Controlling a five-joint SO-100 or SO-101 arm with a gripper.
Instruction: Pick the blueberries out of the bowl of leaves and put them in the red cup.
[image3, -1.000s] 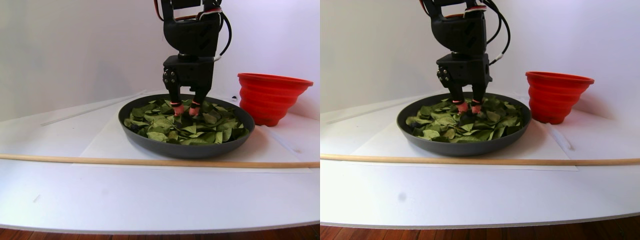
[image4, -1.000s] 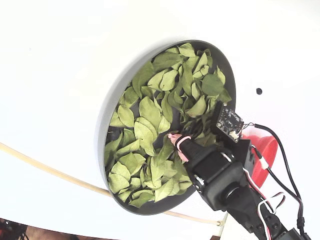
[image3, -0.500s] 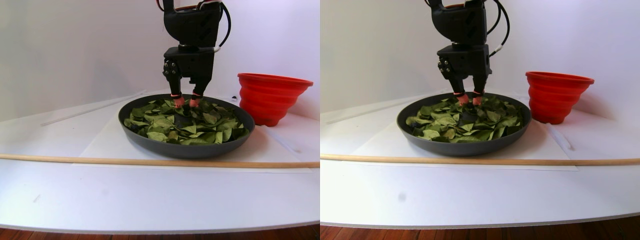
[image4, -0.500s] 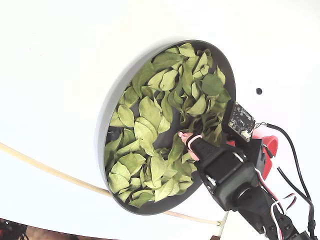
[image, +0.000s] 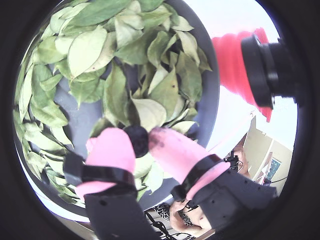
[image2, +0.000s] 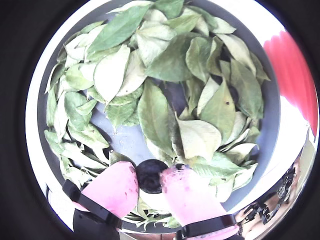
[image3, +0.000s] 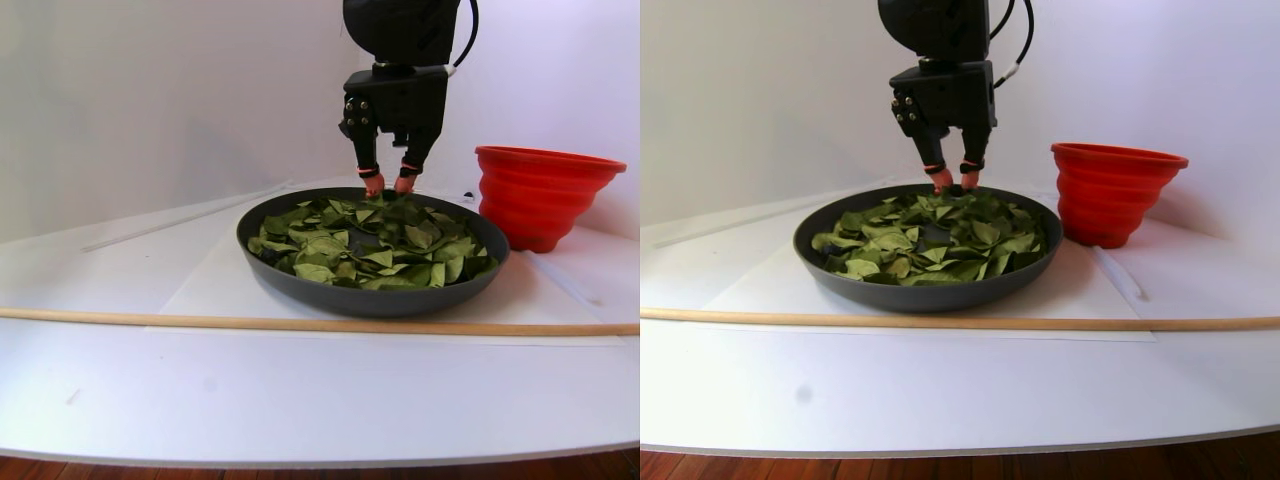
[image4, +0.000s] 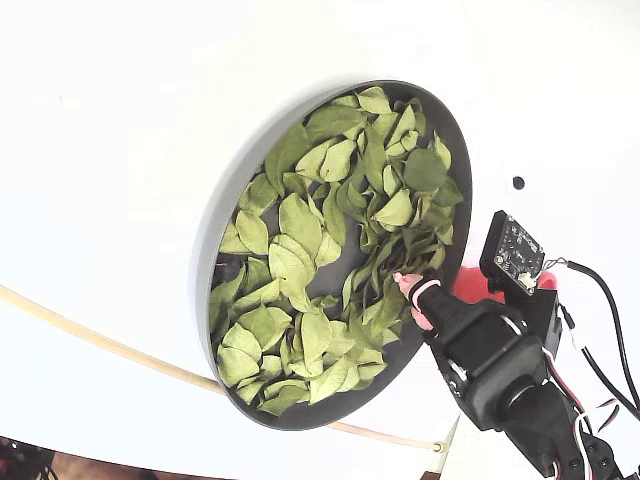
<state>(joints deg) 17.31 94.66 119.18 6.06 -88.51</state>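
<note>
I see one blueberry pinched between the pink fingertips of the gripper, low in both wrist views. The gripper hangs above the leaves in the bowl; the red cup stands right of it.

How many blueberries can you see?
1: a blueberry pinched between the pink fingertips of the gripper, above the bowl. More may hide under the leaves.

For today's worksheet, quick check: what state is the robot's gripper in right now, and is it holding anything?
Gripper: closed on one blueberry, pinched between its pink fingertips above the bowl of leaves.
</note>
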